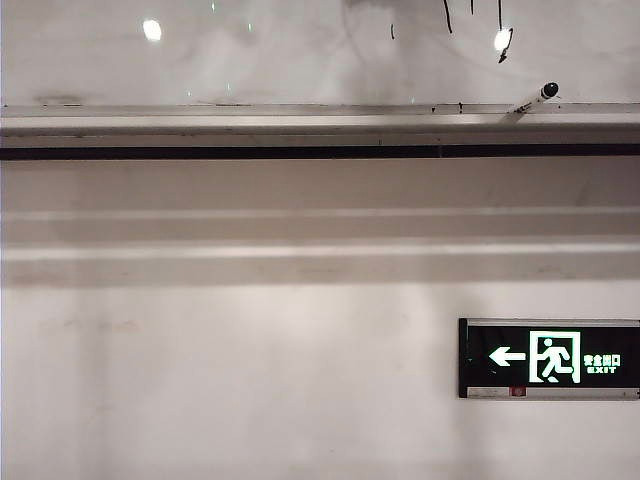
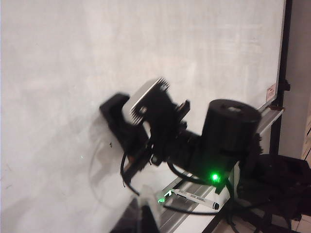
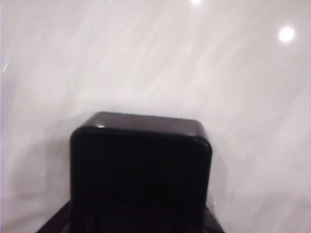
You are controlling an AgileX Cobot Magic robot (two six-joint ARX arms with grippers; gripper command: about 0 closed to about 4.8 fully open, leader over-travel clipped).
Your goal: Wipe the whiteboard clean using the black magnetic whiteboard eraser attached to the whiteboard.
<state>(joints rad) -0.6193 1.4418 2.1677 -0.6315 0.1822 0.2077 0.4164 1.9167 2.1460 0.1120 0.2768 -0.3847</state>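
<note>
The glossy whiteboard (image 3: pixel 146 58) fills the right wrist view, and the black eraser (image 3: pixel 141 165) rests flat against it. My right gripper (image 3: pixel 141 224) is shut on the eraser, its dark fingers just showing at the block's lower corners. From the left wrist view, the right gripper (image 2: pixel 121 119) presses the eraser (image 2: pixel 111 107) onto the whiteboard (image 2: pixel 73 58). My left gripper (image 2: pixel 141 213) hangs shut and empty near the tray rail (image 2: pixel 170 213). The exterior view shows the whiteboard (image 1: pixel 300 50) with black marker strokes (image 1: pixel 447 15) at its upper right; neither gripper appears there.
A white marker with a black cap (image 2: pixel 197 198) lies on the tray rail, also visible as a marker (image 1: pixel 535 98) on the grey rail (image 1: pixel 300 118). A lit exit sign (image 1: pixel 550 358) hangs on the wall below. Dark parts of my right arm sit past the board's end.
</note>
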